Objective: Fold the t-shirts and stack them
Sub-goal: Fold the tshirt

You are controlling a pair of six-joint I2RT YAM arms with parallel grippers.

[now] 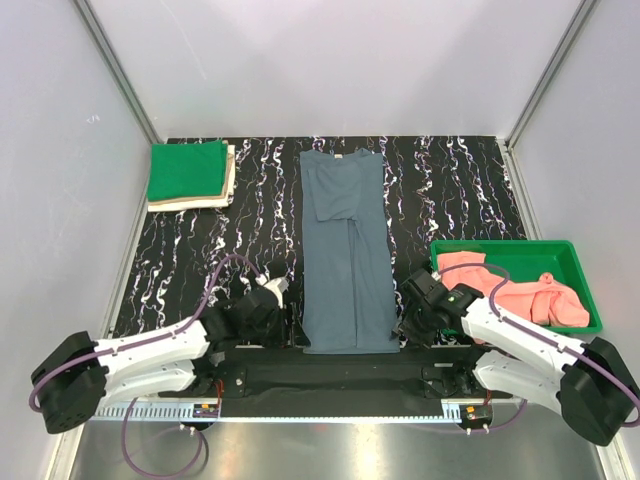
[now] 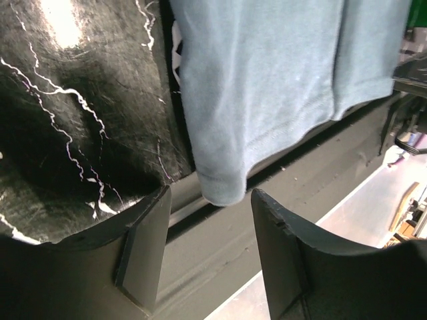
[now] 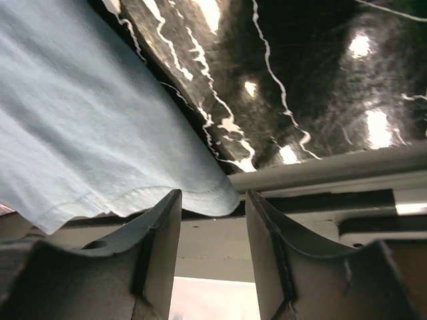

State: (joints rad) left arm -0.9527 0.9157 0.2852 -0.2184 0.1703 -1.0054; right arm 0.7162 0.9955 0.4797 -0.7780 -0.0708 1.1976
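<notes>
A grey-blue t-shirt (image 1: 345, 245) lies lengthwise down the middle of the black marbled mat, its sides folded in, its hem at the near edge. My left gripper (image 1: 288, 318) is open beside the hem's left corner, which shows in the left wrist view (image 2: 223, 190) just ahead of the jaws. My right gripper (image 1: 405, 325) is open beside the hem's right corner; that corner (image 3: 213, 193) hangs between the fingertips. A folded green shirt (image 1: 187, 170) lies on a folded beige one at the far left. A pink shirt (image 1: 520, 290) lies crumpled in the green bin (image 1: 570, 258).
The green bin stands at the right of the mat, close to my right arm. A grey rail (image 3: 333, 170) and a dark bar run along the table's near edge under the shirt's hem. White walls with metal posts enclose the table.
</notes>
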